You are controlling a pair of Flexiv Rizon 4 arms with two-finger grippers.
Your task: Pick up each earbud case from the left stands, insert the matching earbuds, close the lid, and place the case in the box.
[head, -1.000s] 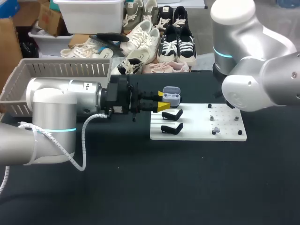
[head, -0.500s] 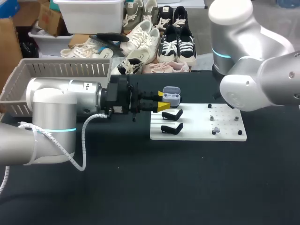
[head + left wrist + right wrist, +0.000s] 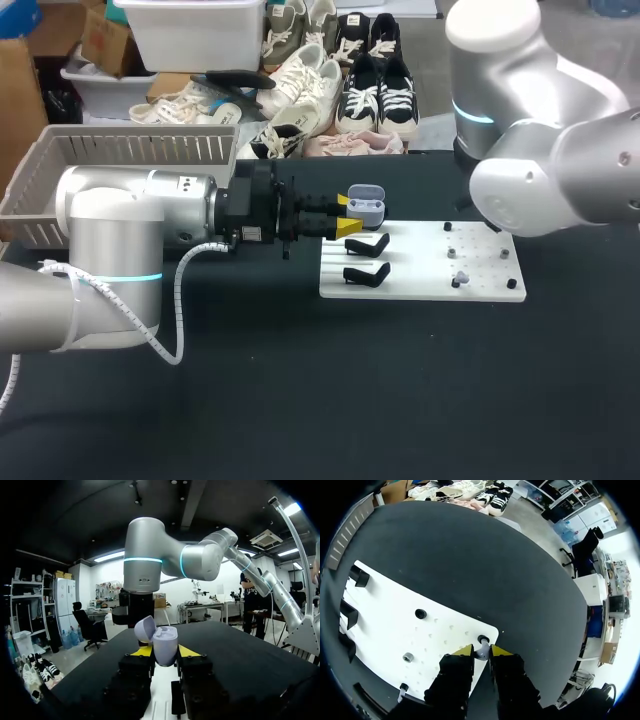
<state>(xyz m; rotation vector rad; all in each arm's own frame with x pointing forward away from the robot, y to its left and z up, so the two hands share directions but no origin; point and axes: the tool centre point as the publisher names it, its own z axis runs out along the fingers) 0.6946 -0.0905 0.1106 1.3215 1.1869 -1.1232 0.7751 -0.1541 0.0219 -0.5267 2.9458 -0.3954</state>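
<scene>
From above, one black bench [image 3: 300, 400] holds one white board [image 3: 420, 290]. Two arms show: the left arm [image 3: 130, 230] comes in from the left and the right arm [image 3: 540, 170] from the right. One earbud case [image 3: 367, 205], pale purple with its lid up, is at the far left corner of the board. It is right at the yellow tips [image 3: 349, 228] of the left jaws. Two bare black stands [image 3: 367, 245] sit on the board, just nearer than the case. Small pegs [image 3: 505, 253] dot the right half of the board. One grey basket [image 3: 120, 160] sits at the far left of the bench, behind the left arm. The right jaws are hidden behind the right arm here.

From the left wrist, the left jaws are clenched on the earbud case [image 3: 164, 645]. One yellow tip [image 3: 142, 651] presses on each side of it. Its lid [image 3: 145, 629] leans open to one side. One black stand [image 3: 175, 700] lies under the jaws. The right arm [image 3: 150, 555] stands ahead, past the case.

From the right wrist, the right jaws are almost closed and grasp one small pale earbud [image 3: 481, 653]. It is at a corner of the white board [image 3: 395, 625], touching a black peg [image 3: 482, 640]. Four pegs can be counted on the board. Three black stands [image 3: 347, 612] line the board's far edge. The basket's [image 3: 350, 525] rim shows beyond them.
</scene>
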